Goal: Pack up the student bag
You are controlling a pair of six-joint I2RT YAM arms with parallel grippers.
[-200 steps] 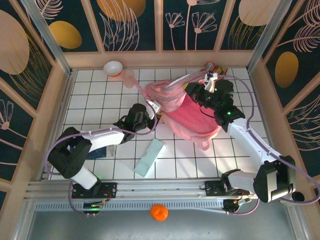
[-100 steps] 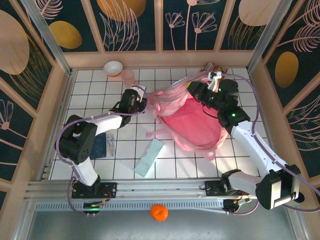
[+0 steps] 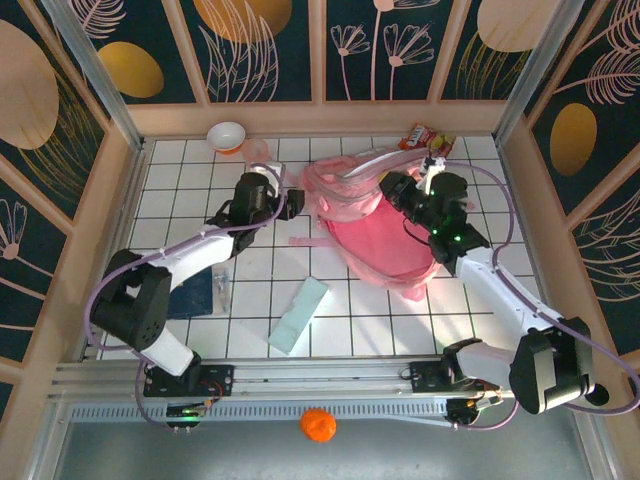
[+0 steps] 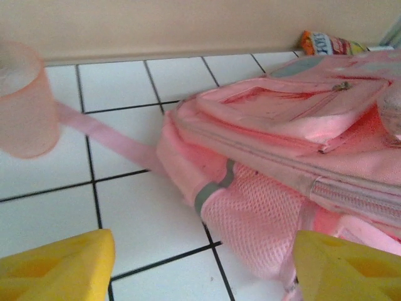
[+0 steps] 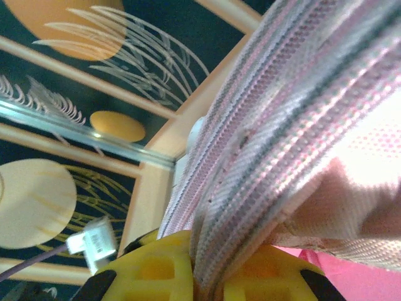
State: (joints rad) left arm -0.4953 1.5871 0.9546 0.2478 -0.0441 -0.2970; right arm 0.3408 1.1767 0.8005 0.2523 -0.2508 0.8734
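The student bag [image 3: 385,240] lies on the far right part of the table [image 3: 180,190]. Its long axis runs from far left to near right, with the front pockets facing up. The right gripper [image 3: 393,186] is raised over the bag, its yellow fingers [image 5: 156,269] pressed together on a band of the bag's striped webbing [image 5: 263,106].

The left gripper [image 3: 291,203] hovers just beside the bag's far-left end, spread wide and holding nothing. From its wrist camera, the bag's mesh side pocket [image 4: 250,219] lies ahead and to the right, nearer the right-hand finger than the left-hand one. A loose pink strap [image 4: 106,138] trails leftward across the tiles toward a pink cup [image 4: 22,100].

The next move, as I judge it, turns on one relation. The bag lies to the right of the left gripper and end-on to it, so that arm is the nearer one for this end. It would need only a short reach rightward to take the fabric opposite the right gripper's hold. Whether the main zip is open is not clear from these views.
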